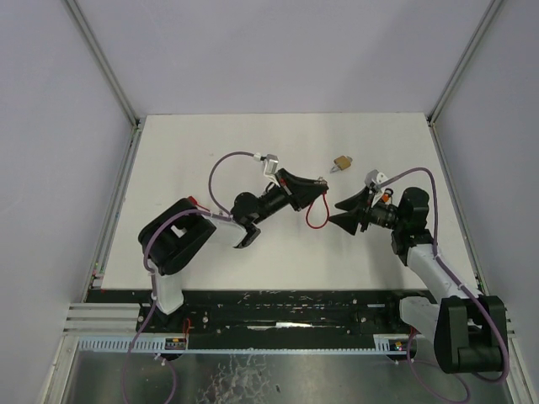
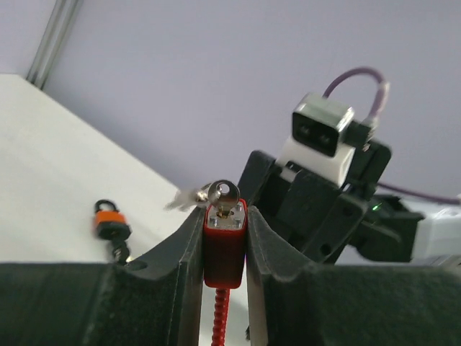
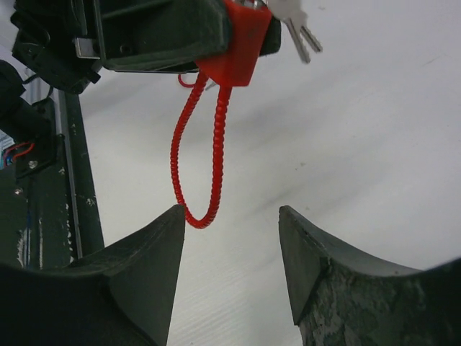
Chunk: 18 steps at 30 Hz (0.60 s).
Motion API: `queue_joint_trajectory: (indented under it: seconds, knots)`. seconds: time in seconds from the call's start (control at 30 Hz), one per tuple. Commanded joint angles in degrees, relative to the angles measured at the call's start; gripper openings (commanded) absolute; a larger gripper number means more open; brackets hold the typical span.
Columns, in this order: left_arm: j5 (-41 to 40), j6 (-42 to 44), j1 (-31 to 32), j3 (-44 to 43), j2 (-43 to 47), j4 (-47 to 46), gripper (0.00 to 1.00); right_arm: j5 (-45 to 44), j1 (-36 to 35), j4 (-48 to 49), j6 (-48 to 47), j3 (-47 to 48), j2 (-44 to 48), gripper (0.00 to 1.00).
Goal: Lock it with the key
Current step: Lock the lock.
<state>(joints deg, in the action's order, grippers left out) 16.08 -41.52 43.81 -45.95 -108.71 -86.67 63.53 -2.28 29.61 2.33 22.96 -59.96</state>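
Risk, wrong grasp: likely if the right gripper (image 3: 230, 238) closes on the spare keys (image 3: 299, 25) hanging beside the key (image 2: 225, 193) instead of on its round head; a small target, crowded by its ring.
Risk, lock twisted loose: possible if the turn is applied off the key's axis, since the red lock body (image 2: 224, 249) is held only by its two flanks and could rotate or slide between the pads.
Risk, finger clash: possible on a close approach, with both sets of fingertips already near each other.
Risk, idle turn: both ends of the red cable loop (image 3: 194, 158) run up into the body; cannot tell whether fully seated; locks nothing if one end is out.
Left gripper (image 2: 225, 238): pressed narrowly together, pinching the red lock body, key end outward.
Right gripper: spread wide, holding nothing, touching nothing; cable loop hanging just beyond its fingertips.
Lock position: raised above the table (image 1: 210, 135), between the two arms, key seated in the end face.
Bystander: small padlock (image 1: 341, 162) lying on the table, apart from both grippers.
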Motion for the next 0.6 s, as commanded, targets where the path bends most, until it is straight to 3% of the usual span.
queue_joint_trajectory:
  seconds: [0.0, 0.2, 0.5, 0.57]
  knots:
    - [-3.1, -8.3, -0.1, -1.6, 2.6, -5.2, 0.00, 2.2, -1.4, 7.7, 9.2, 1.6, 1.6, 0.60]
    - [-3.9, -8.1, 1.6, -2.7, 3.1, -5.1, 0.00, 2.4, -3.4, 6.6, 13.7, 2.8, 1.2, 0.50]
    - [-3.7, -2.5, 3.2, -2.7, 2.6, -4.4, 0.00, 0.6, -4.4, 11.9, 19.1, 2.1, 3.2, 0.04]
    - [-3.3, -1.0, 3.4, -1.9, 2.2, -4.4, 0.00, -0.1, -4.4, 9.6, 17.6, 2.9, 4.1, 0.00]
